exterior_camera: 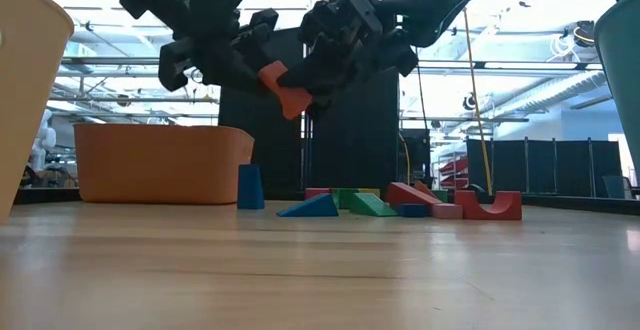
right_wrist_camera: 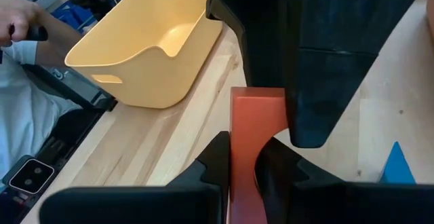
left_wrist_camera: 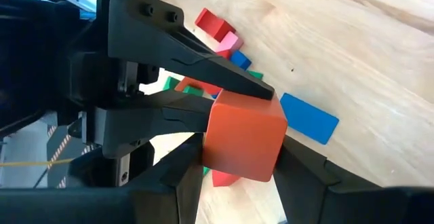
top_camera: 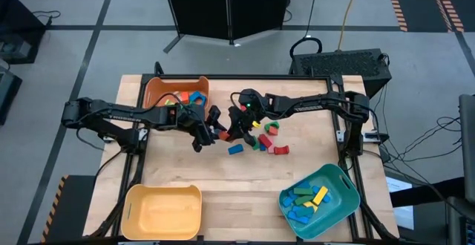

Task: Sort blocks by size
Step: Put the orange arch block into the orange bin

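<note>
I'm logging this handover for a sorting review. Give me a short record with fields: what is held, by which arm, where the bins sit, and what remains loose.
held item: orange wooden arch block, in mid-air above the table
left gripper: jaws closed on the block
right gripper: jaws closed on the same block
orange plastic bin: far left, holds several blocks
yellow plastic bin: near left, nothing visible inside
teal plastic bin: near right, holds blue, green and yellow blocks
loose blocks: cluster at table centre
</note>
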You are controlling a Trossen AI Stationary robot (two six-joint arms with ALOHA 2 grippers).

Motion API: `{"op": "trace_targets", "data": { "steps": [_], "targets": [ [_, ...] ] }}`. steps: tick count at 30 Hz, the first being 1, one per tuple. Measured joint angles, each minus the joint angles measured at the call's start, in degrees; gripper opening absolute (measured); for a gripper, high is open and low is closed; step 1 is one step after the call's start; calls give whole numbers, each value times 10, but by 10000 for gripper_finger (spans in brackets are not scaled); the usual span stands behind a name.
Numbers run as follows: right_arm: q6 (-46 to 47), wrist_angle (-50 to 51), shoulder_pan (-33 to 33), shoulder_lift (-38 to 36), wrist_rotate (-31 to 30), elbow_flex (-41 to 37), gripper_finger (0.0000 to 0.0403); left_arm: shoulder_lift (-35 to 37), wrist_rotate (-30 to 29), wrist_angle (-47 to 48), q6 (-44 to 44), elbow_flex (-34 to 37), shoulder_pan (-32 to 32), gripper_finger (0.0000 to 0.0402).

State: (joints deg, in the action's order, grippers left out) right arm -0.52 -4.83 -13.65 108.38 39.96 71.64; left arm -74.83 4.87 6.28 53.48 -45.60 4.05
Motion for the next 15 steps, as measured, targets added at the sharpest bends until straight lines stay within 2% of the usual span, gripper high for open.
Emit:
{"op": "trace_targets", "data": {
  "steps": [6,9,15],
  "targets": [
    [0,-3,-1,-1,-5,0,43,0,8,-10,-2,0,0,187],
    [0,-6,-3,0,-29,0,43,0,24,-34,-3,-1,-3,208],
    [0,-5,-1,0,-17,0,43,0,31,-30,-5,-1,-2,225]
  ]
}}
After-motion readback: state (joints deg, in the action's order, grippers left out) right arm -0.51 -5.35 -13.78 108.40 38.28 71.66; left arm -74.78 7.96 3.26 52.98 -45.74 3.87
